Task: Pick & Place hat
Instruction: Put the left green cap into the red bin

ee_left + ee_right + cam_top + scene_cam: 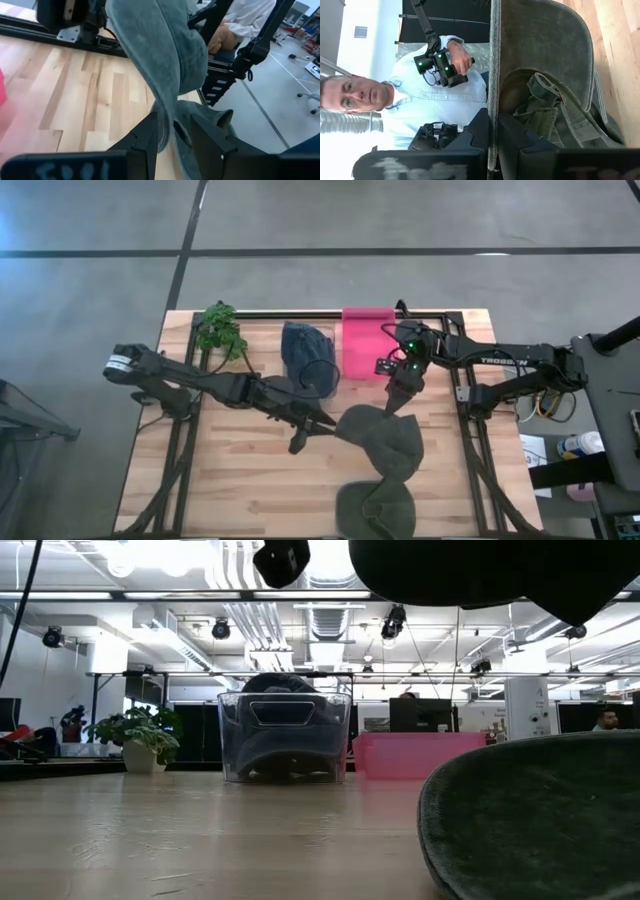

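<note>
**Passing the green hat between two claws**

With only the right claw holding the olive-green hat, the two arms meet near the middle of the desk. The left claw is still partly open around the hat's brim at the edge nearest it; in the left wrist view the fabric runs down between the two dark fingers. The right claw is pinched together on the brim's far edge, on the side toward the pink bin, and its wrist view shows the rim caught thin between the fingers.

The hat hangs just in front of the pink bin; the clear bin already holds something dark. A second green hat lies at the near edge of the desk, below the held one. A small potted plant stands beside the clear bin, on the side away from the pink bin. A person in a light shirt sits beyond the desk, holding a control handle.

I'd judge the step in hand to be the handover from the right claw to the left. To do it well, the right claw should keep its hold until the left has closed on the brim, so neither claw drags the cloth out of the other's grip. Afterwards, lifting the crown above the bin's wall before moving across would prevent snagging.
</note>
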{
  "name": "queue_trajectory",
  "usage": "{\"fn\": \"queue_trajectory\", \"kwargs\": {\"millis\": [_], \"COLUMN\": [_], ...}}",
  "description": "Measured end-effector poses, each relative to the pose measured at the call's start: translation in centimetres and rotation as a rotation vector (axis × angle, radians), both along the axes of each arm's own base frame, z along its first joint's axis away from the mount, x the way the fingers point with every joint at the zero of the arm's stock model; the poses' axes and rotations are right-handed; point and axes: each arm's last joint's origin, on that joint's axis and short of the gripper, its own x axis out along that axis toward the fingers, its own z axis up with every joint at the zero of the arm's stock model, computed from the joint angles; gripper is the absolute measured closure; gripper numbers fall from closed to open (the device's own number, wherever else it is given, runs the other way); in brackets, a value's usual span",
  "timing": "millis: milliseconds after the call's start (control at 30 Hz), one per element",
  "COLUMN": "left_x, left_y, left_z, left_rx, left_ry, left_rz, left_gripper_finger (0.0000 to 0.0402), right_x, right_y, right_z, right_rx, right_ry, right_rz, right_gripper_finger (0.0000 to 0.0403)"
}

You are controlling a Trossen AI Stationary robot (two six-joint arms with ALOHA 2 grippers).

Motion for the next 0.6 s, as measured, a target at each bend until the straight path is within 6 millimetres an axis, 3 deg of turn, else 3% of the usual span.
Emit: {"fn": "queue_trajectory", "kwargs": {"millis": [267,433,600], "left_x": [1.2,2.0,2.3], "left_y": [0.0,-0.2,-0.4], "left_z": [-0.9,-1.2,-1.8], "left_rx": [-0.005,-0.058,-0.066], "left_ry": [-0.02,-0.062,-0.038], "left_rz": [0.002,-0.083,-0.115], "left_gripper_finger": [0.0296,0.03,0.0368], "right_x": [0.1,0.1,0.1], "right_y": [0.0,0.0,0.0], "right_z": [0.4,0.4,0.3], "right_rx": [-0.004,-0.01,-0.023], "right_ry": [-0.015,-0.021,-0.016], "right_rz": [0.002,-0.001,-0.025], "right_gripper_finger": [0.039,0.039,0.0388]}}
